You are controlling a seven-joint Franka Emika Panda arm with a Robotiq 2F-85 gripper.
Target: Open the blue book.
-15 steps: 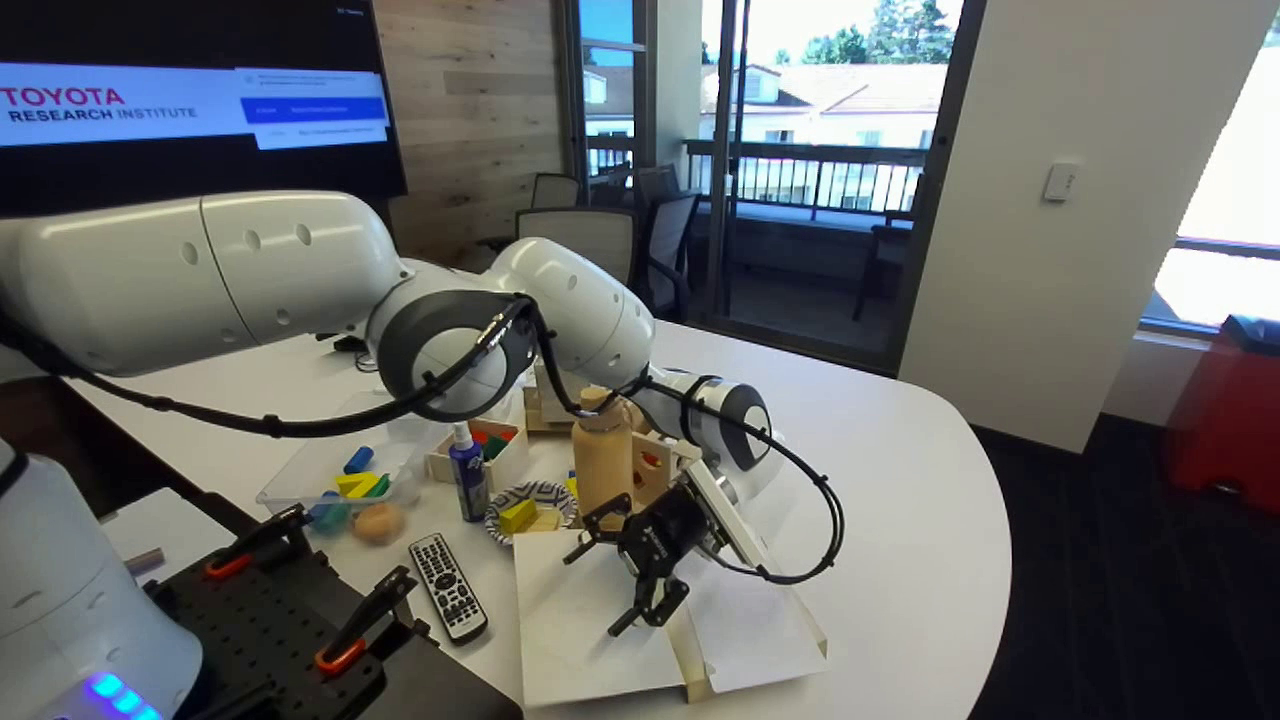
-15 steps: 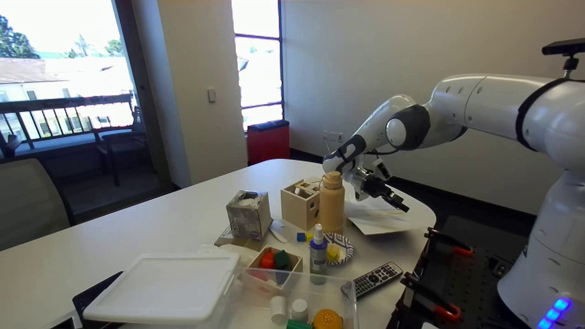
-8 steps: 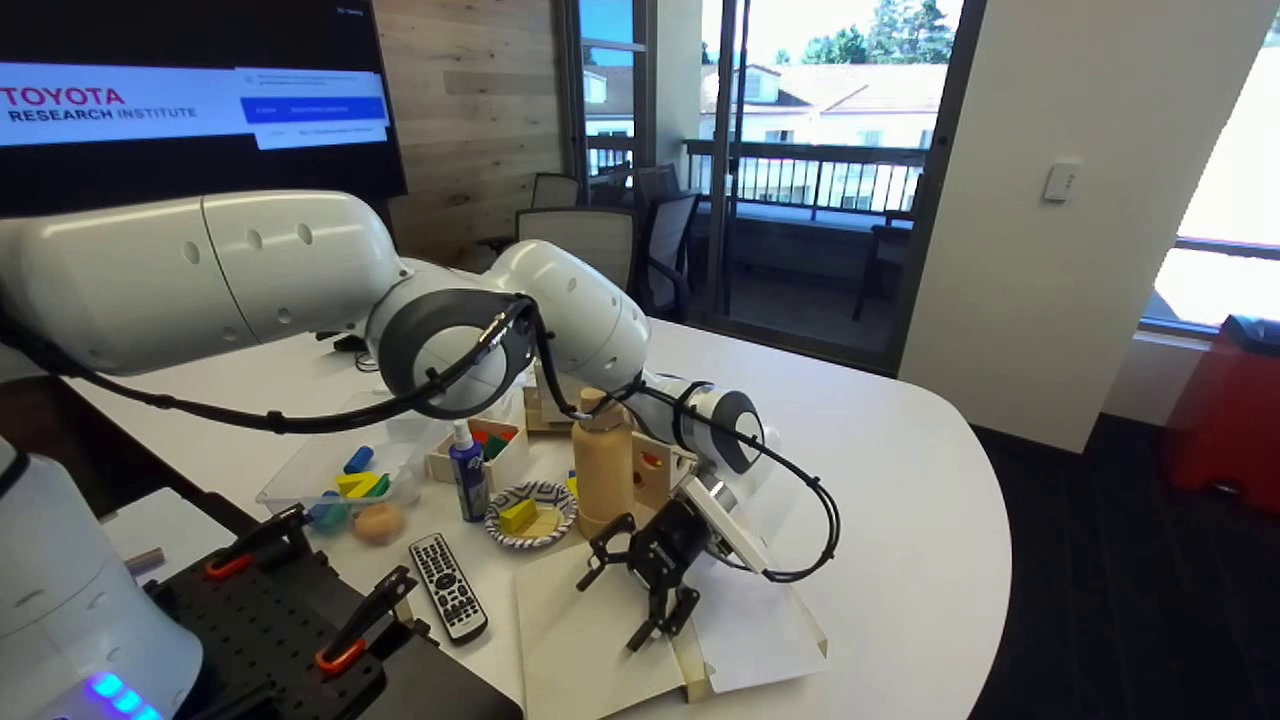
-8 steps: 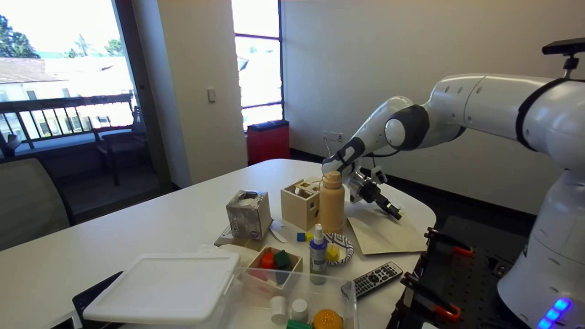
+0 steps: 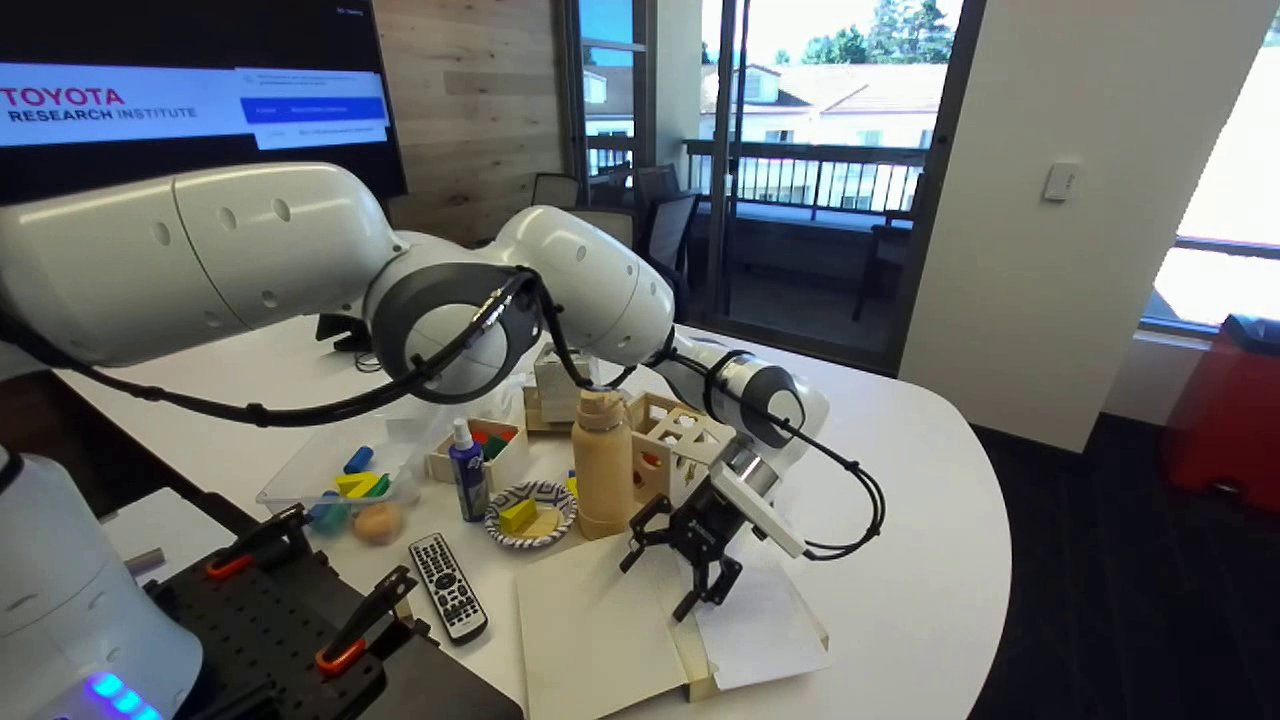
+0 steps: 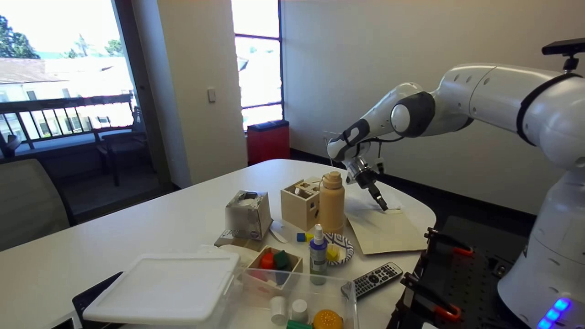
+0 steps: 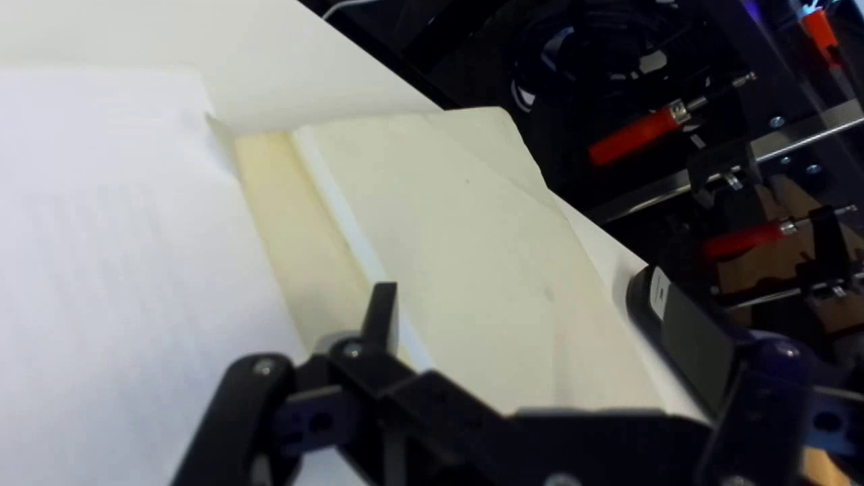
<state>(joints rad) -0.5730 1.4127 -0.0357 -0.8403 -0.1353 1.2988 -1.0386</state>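
Observation:
A book or folder lies spread open on the table, with a cream inner cover (image 5: 590, 635) on one side and a white page (image 5: 765, 625) on the other. No dark-blue cover shows in any view; any outer side is face down and hidden. The cream cover also lies flat in an exterior view (image 6: 388, 235) and the wrist view (image 7: 486, 223). My gripper (image 5: 655, 590) is open with nothing between its fingers (image 7: 705, 344). It is at the fold between page and cover, pointing down at a slant. I cannot tell whether the fingertips touch the paper.
A tan bottle (image 5: 603, 470) stands close behind the cream cover, with a wooden shape box (image 6: 299, 208) beside it. A patterned plate (image 5: 500, 535), a remote (image 5: 447, 588) and a spray bottle (image 5: 468, 475) lie to the side. Clamps (image 6: 434, 297) sit near the robot base.
The cream cover was partly raised a second ago and has dropped flat onto the table. My gripper first dipped, then drew back from the cover toward the fold. It stayed open.

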